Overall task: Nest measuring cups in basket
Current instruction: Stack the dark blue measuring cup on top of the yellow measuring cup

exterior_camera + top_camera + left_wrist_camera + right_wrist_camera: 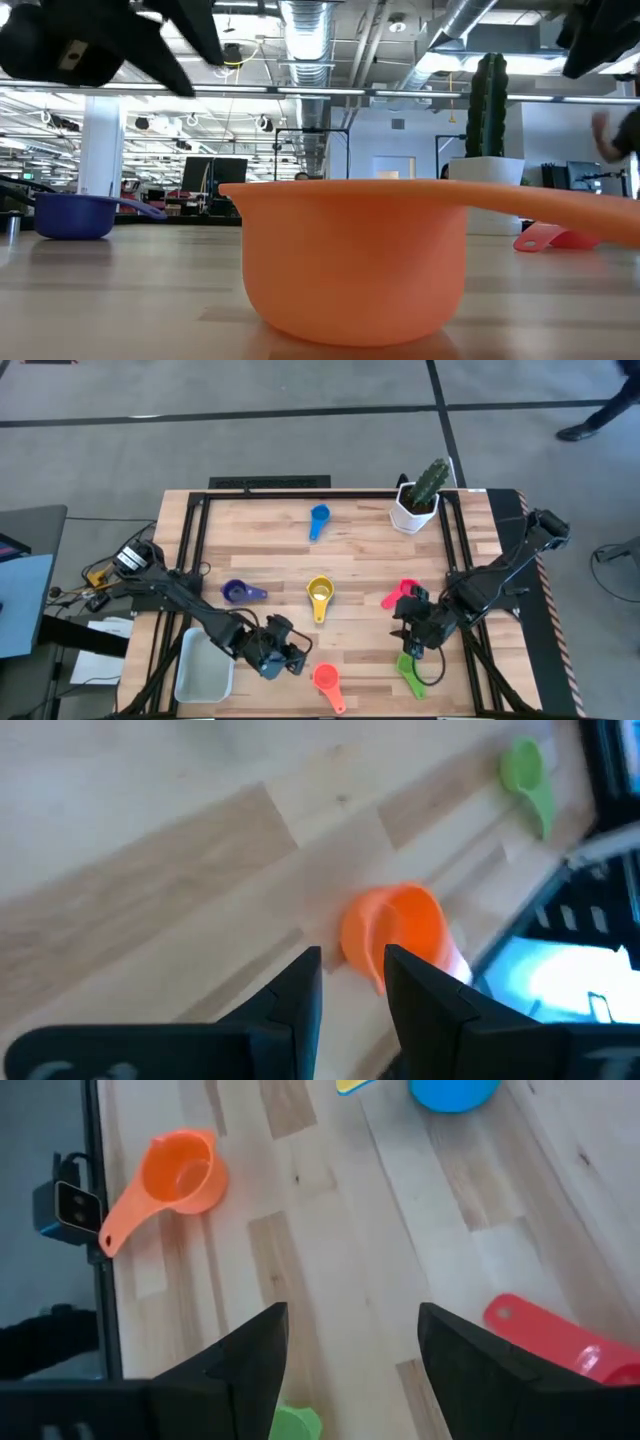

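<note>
Step in hand: the left arm's approach to the orange cup (327, 679) — no cup sat in the basket (203, 670) yet, so the task looked barely begun.
Left gripper (352, 970): fingers parted by a narrow gap, holding nothing, hovering just beside the orange cup near the table's (270, 550) front edge.
Right gripper (352, 1330): fingers spread wide, empty, above the front right of the table, between the pink cup (398, 594) and the green cup (410, 673).
Basket: at the front left corner, apparently empty.
Other cups: blue cup (318, 518) near the back edge; purple cup (238, 592) left of centre; yellow cup (319, 596) at centre — all well apart.
Bystander item: cactus pot (418, 500) at the back right.
Next move: likely lowering the left fingers astride the orange cup's rim or handle, then closing.
</note>
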### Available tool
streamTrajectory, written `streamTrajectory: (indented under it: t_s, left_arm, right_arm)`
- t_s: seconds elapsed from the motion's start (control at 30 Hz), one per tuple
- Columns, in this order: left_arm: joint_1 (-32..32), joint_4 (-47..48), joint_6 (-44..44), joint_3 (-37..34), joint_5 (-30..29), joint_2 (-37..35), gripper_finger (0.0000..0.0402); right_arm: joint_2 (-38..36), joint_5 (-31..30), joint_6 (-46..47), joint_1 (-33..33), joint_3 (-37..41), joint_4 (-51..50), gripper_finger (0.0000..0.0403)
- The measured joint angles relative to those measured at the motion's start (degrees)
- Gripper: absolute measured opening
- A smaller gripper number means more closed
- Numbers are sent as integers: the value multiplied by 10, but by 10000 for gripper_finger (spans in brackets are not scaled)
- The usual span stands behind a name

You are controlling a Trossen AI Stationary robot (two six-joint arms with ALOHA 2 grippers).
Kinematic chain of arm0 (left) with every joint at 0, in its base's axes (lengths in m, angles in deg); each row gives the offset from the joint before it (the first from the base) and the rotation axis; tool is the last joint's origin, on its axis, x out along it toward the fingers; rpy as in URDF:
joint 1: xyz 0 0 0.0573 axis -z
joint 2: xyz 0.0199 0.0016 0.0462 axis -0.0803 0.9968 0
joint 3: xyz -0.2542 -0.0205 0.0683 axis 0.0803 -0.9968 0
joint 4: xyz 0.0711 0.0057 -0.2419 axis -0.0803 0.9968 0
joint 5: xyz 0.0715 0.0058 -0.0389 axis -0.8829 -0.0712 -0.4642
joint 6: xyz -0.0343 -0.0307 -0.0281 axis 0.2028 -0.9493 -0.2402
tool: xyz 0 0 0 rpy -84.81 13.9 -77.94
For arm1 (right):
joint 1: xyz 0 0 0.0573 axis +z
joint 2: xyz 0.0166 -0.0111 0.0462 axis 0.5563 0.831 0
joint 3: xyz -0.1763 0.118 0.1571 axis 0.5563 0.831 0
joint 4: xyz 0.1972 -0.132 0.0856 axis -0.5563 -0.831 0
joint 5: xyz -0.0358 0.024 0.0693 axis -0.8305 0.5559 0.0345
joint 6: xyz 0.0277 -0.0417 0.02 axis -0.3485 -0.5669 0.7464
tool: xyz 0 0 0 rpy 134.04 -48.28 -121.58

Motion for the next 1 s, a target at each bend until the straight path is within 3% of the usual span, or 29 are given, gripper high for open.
streamTrajectory:
  t_s: [0.2,0.4,0.5,0.67,0.83,1.0]
  left_arm:
    - [-32,222,-23,64,53,-2,98]
    - [-64,468,9,145,85,-6,98]
    - [-87,539,38,151,104,-18,97]
    - [-123,532,47,83,97,-87,71]
    - [-158,537,-31,-32,87,-188,37]
    - [-187,531,-98,-136,109,-261,41]
  right_arm:
    - [0,-2,42,47,0,-12,245]
    - [0,-3,88,71,0,-35,245]
    - [0,-18,105,78,0,-37,245]
    - [0,-23,118,80,0,-37,245]
    - [0,-24,123,79,0,-36,245]
    - [0,-33,133,66,0,-37,245]
